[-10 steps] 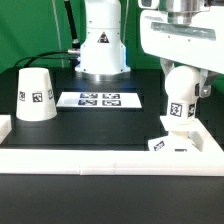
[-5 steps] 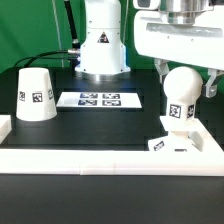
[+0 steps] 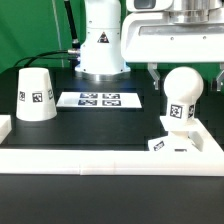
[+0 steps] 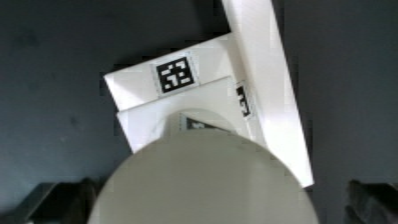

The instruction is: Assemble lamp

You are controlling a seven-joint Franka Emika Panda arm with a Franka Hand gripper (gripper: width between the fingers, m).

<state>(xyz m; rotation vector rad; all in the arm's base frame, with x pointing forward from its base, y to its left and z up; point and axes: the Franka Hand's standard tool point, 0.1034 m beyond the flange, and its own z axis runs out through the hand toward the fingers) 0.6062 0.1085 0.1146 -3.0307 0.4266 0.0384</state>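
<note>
The white ball-shaped bulb (image 3: 181,96) stands upright on its neck in the small blocky base (image 3: 170,146) at the exterior view's right, against the front rail. My gripper (image 3: 186,76) hovers over the bulb's top, open, with a finger on each side and not touching it. In the wrist view the bulb (image 4: 196,175) fills the foreground, with the tagged base (image 4: 178,80) beyond it and dark fingertips (image 4: 61,202) at the corners. The cone-shaped shade (image 3: 35,95) stands alone at the exterior view's left.
The marker board (image 3: 100,100) lies flat at the middle back. The long white border rail (image 3: 100,162) runs along the front and turns up at the right corner. The robot's base (image 3: 103,40) stands behind.
My gripper has opened wider around the bulb. The bulb has stayed standing in the base.
</note>
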